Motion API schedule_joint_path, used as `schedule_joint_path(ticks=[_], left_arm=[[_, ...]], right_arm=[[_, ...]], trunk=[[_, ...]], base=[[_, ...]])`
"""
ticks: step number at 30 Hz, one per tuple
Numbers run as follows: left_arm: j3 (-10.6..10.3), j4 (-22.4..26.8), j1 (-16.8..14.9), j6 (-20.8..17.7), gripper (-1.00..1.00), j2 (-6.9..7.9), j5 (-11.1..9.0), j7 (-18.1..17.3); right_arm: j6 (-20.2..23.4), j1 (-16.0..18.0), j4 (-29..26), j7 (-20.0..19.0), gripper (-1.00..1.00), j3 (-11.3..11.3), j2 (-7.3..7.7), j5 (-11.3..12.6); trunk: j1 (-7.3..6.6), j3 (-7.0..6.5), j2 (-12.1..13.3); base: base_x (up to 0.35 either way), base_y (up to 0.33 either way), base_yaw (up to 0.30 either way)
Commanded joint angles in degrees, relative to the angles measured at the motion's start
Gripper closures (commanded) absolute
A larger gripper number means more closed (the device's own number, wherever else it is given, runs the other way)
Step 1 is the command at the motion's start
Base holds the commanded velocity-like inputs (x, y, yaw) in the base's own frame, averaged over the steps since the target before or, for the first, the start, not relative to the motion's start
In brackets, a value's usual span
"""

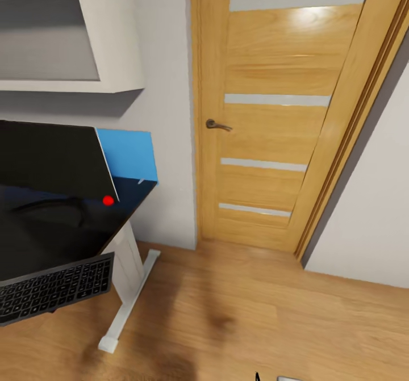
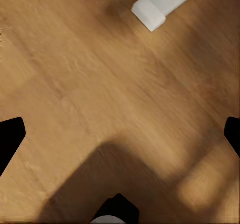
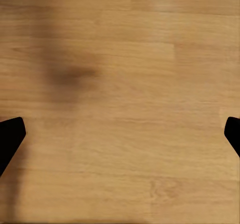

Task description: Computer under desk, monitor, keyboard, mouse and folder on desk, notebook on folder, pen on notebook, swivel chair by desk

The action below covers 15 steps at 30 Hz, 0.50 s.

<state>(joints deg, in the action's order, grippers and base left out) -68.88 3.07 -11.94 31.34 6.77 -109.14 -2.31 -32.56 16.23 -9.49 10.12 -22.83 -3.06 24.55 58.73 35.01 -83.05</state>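
The keyboard [image 1: 54, 290] is recorded at the lower left of the head view, lying at the near edge of the desk [image 1: 133, 196]. Its right end appears to project past the glossy black top, so it is judged not fully supported. The monitor [image 1: 51, 159] stands behind it at mid left, black face toward the camera, with a red dot at its lower right corner. A strip of the desk's blue back panel [image 1: 129, 155] is seen just beside the monitor's right edge. A white desk leg [image 1: 128, 296] with a floor foot is noted below the top; the foot's end is also seen in the upper part of the left wrist view.

The mouse, folder, notebook, pen, chair and computer cannot be reported from these views.

The wooden door [image 1: 278, 114] occupies the centre and right of the head view, closed, with light wood floor [image 1: 255, 313] below it.

In both wrist views only dark fingertips are seen at the frame edges, spread wide with bare floor between them: the left gripper [image 2: 120, 134] and the right gripper [image 3: 120, 134] are empty and parted.

Risk is judged as follows: the overhanging keyboard could be knocked off the edge by a passing arm or trunk, and the base could strike the desk foot if driven closer without clearance.
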Motion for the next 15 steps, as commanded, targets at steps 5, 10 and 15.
schedule_joint_path(ticks=[5, 10, 15], left_arm=[[-0.37, 0.32, 0.00, 0.73, -1.00, -0.97, -0.44, 0.26], [-0.33, 0.54, 0.02, 0.73, -1.00, -1.24, -0.46, 0.37], [-0.32, 0.63, -0.01, 0.69, -1.00, -1.83, -0.62, 0.44]], right_arm=[[-0.15, 0.03, 0.16, 0.43, -1.00, -0.39, 0.21, 0.23], [-0.21, 0.03, 0.17, 0.43, -1.00, -0.38, 0.24, 0.23], [-0.93, 0.03, 0.10, 0.43, -1.00, -0.38, 0.25, 0.23]], trunk=[[0.00, 0.05, -0.03], [0.00, 0.05, -0.03], [0.00, 0.05, -0.03]], base=[[0.000, 0.000, 0.288], [0.000, 0.000, 0.288], [0.000, 0.000, 0.288]])
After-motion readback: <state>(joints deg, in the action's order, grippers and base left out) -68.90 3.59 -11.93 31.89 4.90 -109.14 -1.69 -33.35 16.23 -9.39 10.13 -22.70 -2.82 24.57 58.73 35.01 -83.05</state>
